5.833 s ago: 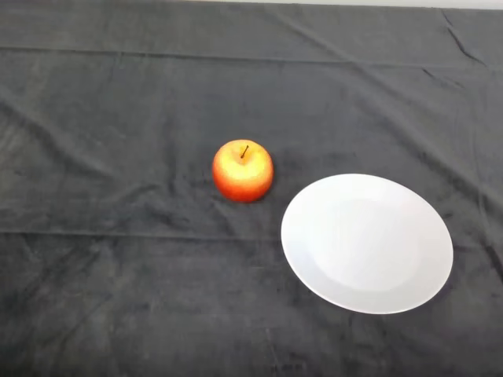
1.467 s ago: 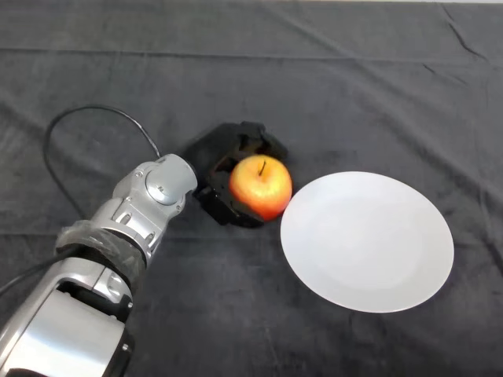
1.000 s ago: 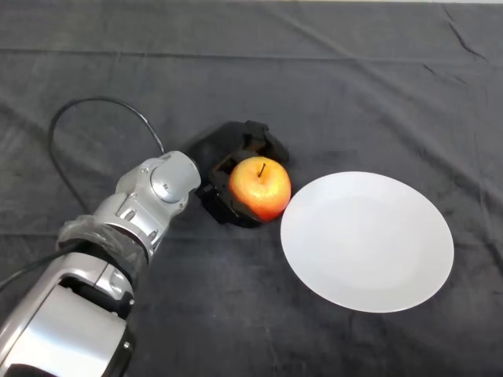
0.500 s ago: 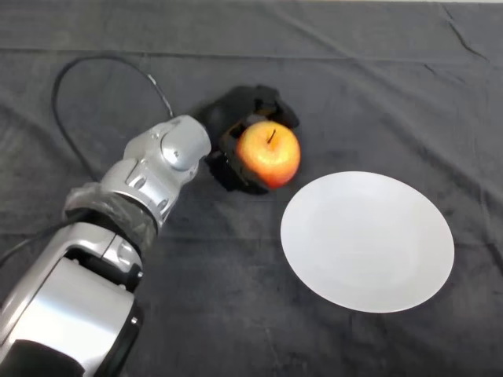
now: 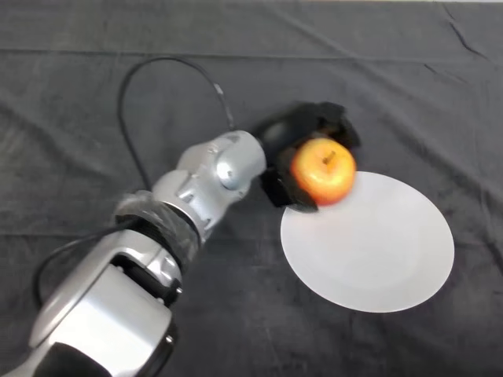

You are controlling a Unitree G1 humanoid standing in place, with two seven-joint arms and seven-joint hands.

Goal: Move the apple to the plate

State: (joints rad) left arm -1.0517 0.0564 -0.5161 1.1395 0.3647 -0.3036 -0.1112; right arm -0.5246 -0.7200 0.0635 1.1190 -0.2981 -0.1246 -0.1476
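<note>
The red and yellow apple point(image 5: 323, 170) is held in my black left hand point(image 5: 296, 141), whose fingers curl round it from behind and from the left. The apple is lifted off the cloth and hangs over the upper left rim of the white plate point(image 5: 377, 251). My silver-grey left arm point(image 5: 196, 196) reaches in from the lower left across the table. The plate lies on the dark cloth at the right and has nothing on it.
The table is covered by a dark wrinkled cloth point(image 5: 118, 94). Nothing else stands on it besides the plate.
My hand closed round the apple, lifted it, and has carried it to the right, from left of the plate to over the plate's upper left rim.
</note>
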